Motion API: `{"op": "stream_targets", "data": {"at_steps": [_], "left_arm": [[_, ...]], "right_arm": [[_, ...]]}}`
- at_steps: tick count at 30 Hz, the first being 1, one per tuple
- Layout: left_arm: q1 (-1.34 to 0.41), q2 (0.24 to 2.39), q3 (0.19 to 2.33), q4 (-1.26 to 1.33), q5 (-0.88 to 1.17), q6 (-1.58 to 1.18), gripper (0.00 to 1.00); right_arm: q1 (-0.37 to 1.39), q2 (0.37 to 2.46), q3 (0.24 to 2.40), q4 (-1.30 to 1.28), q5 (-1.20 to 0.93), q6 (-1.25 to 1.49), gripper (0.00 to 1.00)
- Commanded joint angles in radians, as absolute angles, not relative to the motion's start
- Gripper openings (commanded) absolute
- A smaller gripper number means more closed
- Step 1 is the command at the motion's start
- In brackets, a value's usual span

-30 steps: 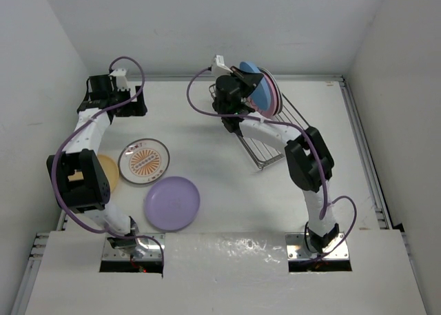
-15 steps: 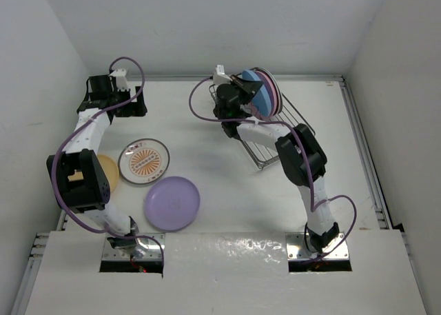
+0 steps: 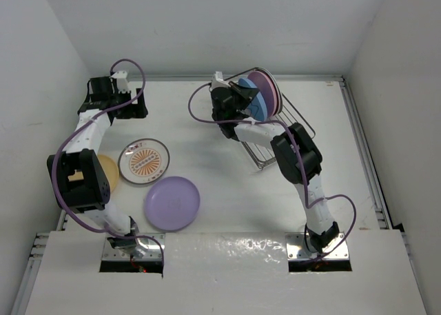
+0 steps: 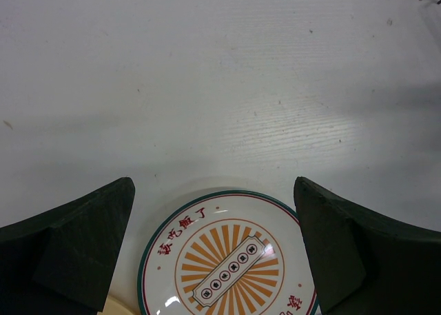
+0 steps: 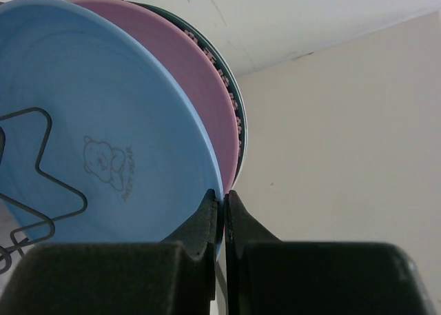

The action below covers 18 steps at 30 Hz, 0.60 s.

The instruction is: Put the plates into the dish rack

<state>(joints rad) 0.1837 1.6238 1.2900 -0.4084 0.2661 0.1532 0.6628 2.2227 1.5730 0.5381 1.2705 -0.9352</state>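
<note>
Blue plate (image 5: 103,122) standing on edge at the far end of the rack (image 3: 267,154), its rim pinched between the closed fingers of the right gripper (image 5: 222,203). The face is plain but for a small outline bear with a line of script; a zigzag rack wire crosses in front of it. Directly behind it, face to face, stand the pink plate (image 5: 196,87) and then the green-rimmed plate (image 5: 236,125), of which only an edge shows.

Left gripper (image 4: 213,187), jaws wide apart and holding nothing, hangs near the far left of the table (image 3: 207,156). The sunburst plate (image 4: 231,260) lies flat below it, white with orange rays and a green rim. The purple plate (image 3: 171,203) lies nearer the arm bases, and the yellow plate (image 3: 109,171) is partly hidden under the left arm.

The rack's far end sits close to the back wall (image 3: 207,25). White tabletop shows between the rack and the flat plates.
</note>
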Motion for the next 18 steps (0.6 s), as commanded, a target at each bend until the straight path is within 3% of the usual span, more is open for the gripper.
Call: {"op": "stream_targets", "data": {"at_steps": [1,4,8,18], "left_arm": [[0.193,1.609,1.284,-0.397,0.267,0.166,0.97],[0.193,1.612,1.281,-0.399,0.267,0.166,0.97],[0.195,1.615,1.282,-0.393,0.278,0.160,0.97],[0.195,1.617,1.284,-0.399,0.279,0.163,0.97]], "right_arm": [[0.658,2.215,1.614,0.471,1.267,-0.810,0.00],[0.658,2.197,1.600,0.509,1.284,-0.830,0.00],[0.658,2.200,1.562,0.745,1.308,-1.045,0.23],[0.661,2.145,1.516,0.853,1.301,-1.131,0.34]]}}
